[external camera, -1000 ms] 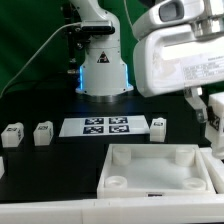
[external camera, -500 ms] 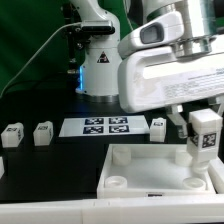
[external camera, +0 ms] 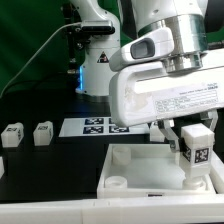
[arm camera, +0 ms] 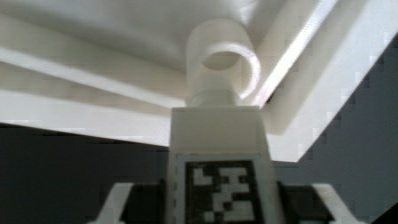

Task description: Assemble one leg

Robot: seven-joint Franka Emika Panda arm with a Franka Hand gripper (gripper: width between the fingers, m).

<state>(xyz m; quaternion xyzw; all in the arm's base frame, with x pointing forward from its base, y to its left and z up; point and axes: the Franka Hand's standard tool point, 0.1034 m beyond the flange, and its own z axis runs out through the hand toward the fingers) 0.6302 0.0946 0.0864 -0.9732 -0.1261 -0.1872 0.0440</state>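
Observation:
My gripper [external camera: 196,140] is shut on a leg [external camera: 195,157], a small white block with a black-and-white tag on its face. It hangs upright over the front right part of the large white tray-like piece [external camera: 150,178]. In the wrist view the leg [arm camera: 219,150] runs up the middle between my fingers [arm camera: 128,202], its tip close to a round corner socket [arm camera: 221,62] of the tray. I cannot tell whether the leg touches the socket. Two more legs [external camera: 11,135] [external camera: 42,132] stand on the black table at the exterior view's left.
The marker board [external camera: 94,126] lies flat behind the tray, partly hidden by my arm. The robot's base [external camera: 98,70] stands at the back. The tray has another round socket [external camera: 115,183] at its front left corner.
My arm has moved toward the exterior view's left and down with the leg in it. The leg now hangs over the tray's front right part. The leg standing right of the marker board is now partly hidden.

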